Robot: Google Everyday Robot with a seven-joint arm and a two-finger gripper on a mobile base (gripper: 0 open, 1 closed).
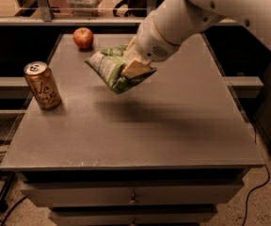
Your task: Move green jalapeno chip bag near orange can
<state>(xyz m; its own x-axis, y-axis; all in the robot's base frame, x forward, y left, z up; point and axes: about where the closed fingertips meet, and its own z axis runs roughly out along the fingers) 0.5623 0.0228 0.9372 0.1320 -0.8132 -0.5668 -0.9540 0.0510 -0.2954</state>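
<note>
The green jalapeno chip bag (109,68) hangs in the air above the middle of the grey table (173,121), tilted, with its white label panel facing left. My gripper (134,66) is shut on the bag's right side, at the end of the white arm that reaches in from the upper right. The orange can (42,85) stands upright near the table's left edge, well to the left of and below the bag.
A red apple (83,37) sits at the table's far left corner. Drawers run under the table's front edge. Cables lie on the floor at left and right. A shelf rail crosses behind the table.
</note>
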